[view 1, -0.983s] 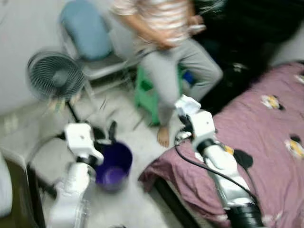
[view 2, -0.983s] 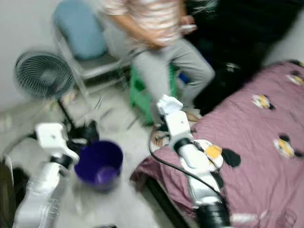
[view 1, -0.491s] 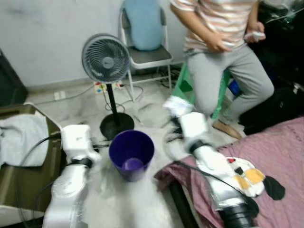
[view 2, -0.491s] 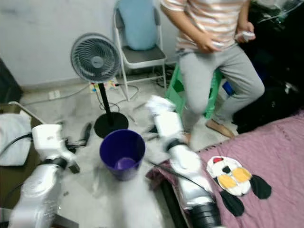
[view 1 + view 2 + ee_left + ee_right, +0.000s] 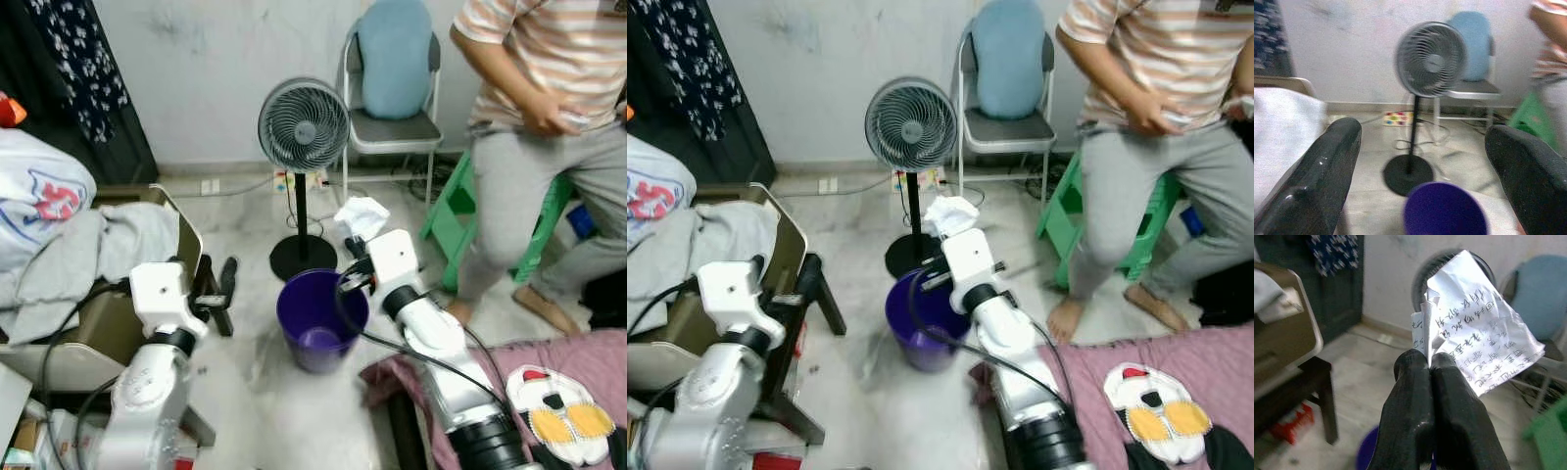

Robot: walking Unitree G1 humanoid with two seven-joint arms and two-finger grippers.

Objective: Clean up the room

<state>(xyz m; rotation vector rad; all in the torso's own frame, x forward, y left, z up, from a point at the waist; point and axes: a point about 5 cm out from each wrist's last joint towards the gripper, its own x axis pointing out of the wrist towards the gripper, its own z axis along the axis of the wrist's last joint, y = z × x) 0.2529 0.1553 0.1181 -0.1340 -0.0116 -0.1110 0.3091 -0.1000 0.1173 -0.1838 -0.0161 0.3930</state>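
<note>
My right gripper (image 5: 353,247) is shut on a crumpled white paper (image 5: 361,215) with handwriting on it. In the right wrist view the paper (image 5: 1479,342) sticks up from the closed fingertips (image 5: 1415,369). The gripper hangs just above the far rim of a purple bin (image 5: 294,299) that stands on the floor; the bin is empty. My left gripper (image 5: 220,289) is open, a little to the left of the bin. The left wrist view has the bin (image 5: 1444,213) low between the two wide-apart fingers (image 5: 1327,166).
A standing fan (image 5: 304,127) rises just behind the bin, with a folding chair and blue cushion (image 5: 394,59) beyond it. A person (image 5: 549,117) stands at the right by a green stool (image 5: 451,211). A brown open case piled with clothes is left. The bed (image 5: 578,362) is front right.
The whole scene has swung right, so the camera turned. Relative to the bin, my right gripper with the paper came from beside the bed to above the bin's rim.
</note>
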